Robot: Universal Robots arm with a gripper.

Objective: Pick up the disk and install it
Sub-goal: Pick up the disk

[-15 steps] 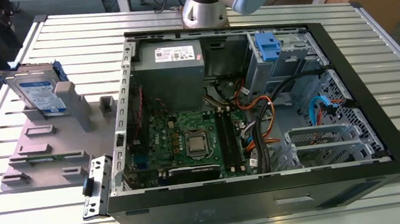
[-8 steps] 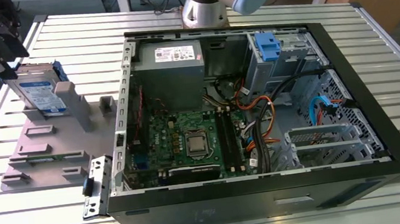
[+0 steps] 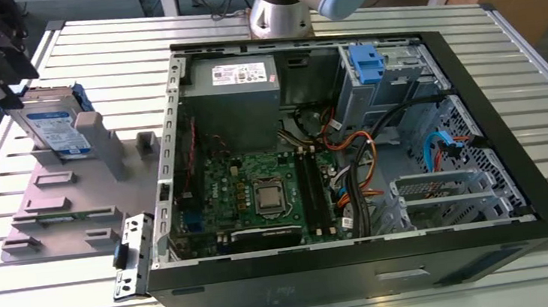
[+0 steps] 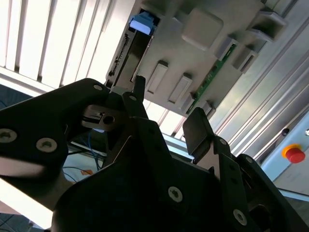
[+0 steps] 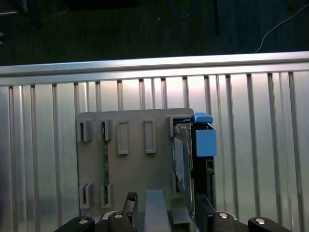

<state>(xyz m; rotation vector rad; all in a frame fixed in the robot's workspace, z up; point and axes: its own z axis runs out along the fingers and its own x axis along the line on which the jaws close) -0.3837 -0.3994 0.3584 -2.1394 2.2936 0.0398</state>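
My hand (image 5: 166, 199) open, fingers (image 5: 203, 210) spread, gripping nothing, poised just over the disk (image 3: 55, 128), disk upright on edge in the grey fixture (image 3: 59, 212) on the desk (image 3: 114, 56), white-and-blue label outward, print illegible.

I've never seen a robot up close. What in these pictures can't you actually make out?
- First wrist view: the gripper is mostly cut off by the picture's edge, so whether it touches the disk cannot be told.
- First wrist view: the disk stands edge-on to the camera, so its label face shows only at a steep slant.
- Exterior view: the grey holder hides the disk's lower part.
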